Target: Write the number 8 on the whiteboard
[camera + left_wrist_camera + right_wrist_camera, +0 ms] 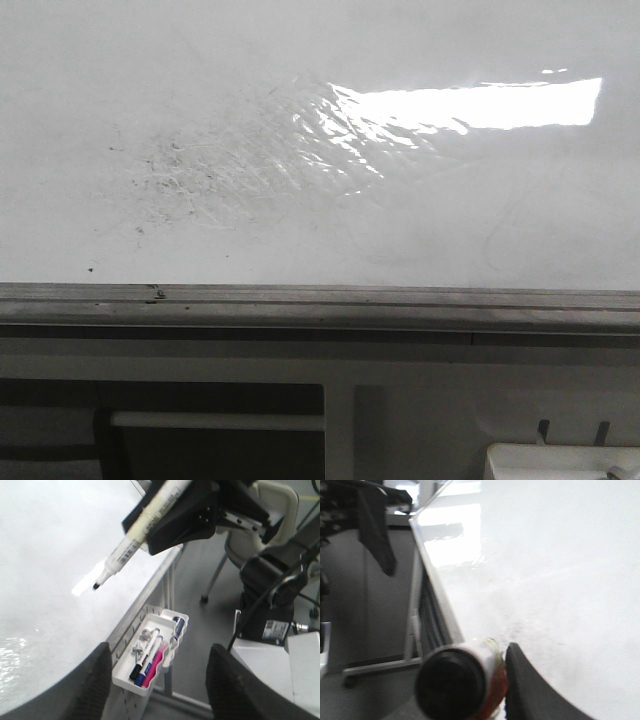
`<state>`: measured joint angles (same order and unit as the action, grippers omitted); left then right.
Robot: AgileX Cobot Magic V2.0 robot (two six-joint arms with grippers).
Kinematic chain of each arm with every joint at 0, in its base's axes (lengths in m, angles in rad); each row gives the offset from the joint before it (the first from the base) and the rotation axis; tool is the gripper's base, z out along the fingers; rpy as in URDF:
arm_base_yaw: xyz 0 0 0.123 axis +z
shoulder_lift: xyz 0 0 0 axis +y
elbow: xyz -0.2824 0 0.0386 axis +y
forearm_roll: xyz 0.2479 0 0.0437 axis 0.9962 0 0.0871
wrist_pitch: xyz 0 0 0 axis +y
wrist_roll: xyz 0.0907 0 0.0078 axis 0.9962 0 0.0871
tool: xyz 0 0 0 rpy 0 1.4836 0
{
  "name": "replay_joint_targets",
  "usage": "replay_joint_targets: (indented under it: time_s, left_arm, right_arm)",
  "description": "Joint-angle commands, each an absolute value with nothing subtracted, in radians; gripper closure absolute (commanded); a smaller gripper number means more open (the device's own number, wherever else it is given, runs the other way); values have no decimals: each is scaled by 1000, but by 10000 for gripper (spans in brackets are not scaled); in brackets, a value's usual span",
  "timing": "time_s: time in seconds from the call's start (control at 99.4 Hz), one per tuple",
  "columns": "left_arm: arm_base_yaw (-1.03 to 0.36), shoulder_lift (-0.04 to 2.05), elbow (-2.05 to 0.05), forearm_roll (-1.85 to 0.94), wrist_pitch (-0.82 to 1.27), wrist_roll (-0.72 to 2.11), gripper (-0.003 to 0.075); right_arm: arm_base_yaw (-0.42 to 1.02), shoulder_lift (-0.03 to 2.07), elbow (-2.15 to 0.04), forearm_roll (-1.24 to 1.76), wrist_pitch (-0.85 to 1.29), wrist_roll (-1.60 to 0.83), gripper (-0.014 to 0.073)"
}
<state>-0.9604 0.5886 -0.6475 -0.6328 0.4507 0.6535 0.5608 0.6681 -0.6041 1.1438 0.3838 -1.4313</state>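
The whiteboard (pixel 320 230) fills the upper two thirds of the front view, its grey edge rail (pixel 320 297) crossing the frame below it. No number 8 is visible on it yet; you see only grey smudge specks (pixel 170 180) at centre left and a glare patch (pixel 470 103) at upper right. Judge the writing step as not started.

In the left wrist view, the right gripper (pixel 200 510) occupies the upper centre, clamped on a marker (pixel 145 525). The marker slants down toward the left with its uncapped black tip (pixel 95 586) clear of the board surface, presumably angled so the tip meets the board first. In the right wrist view, the butt end of this marker sits at lower centre beside one dark finger (pixel 530 690).

The left gripper (pixel 160 680) stands with its fingers spread wide and holding nothing. Below it, a white tray (pixel 125 677) hung on the board's edge holds spare markers (pixel 150 662).
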Motion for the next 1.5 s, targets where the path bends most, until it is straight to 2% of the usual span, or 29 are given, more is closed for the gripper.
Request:
replay_joint_targets:
  time_s: [0.0,0.151,0.201,0.302,0.443,0.724,1.187,1.358,1.489]
  left_arm:
    - [-966,499,-636,-571,364,521,417]
    - [-966,367,-526,-538,278,457,584]
    - [-966,338,-490,-538,213,440,654]
    - [-966,303,-422,-542,65,414,740]
    - [-966,298,-366,-574,-74,411,741]
    - [-966,298,-364,-585,-73,411,741]
    - [-966,298,-364,-586,-73,411,741]
    - [-966,298,-364,-601,-73,411,741]
    - [-966,298,-364,-604,-71,411,741]
  right_arm:
    - [556,602,-581,1111,178,-1432,633]
    - [556,614,-558,1077,-6,-1432,638]
    - [556,638,-561,1072,-52,-1432,638]
    - [556,697,-561,1072,-156,-1432,638]
    - [556,788,-561,1072,-208,-1432,638]
    - [556,891,-561,1153,-287,-1432,639]
    - [552,964,-561,1178,-131,-1432,639]
    - [467,909,-559,1178,-126,-1433,639]
    - [354,859,-557,1171,-14,-1433,638]
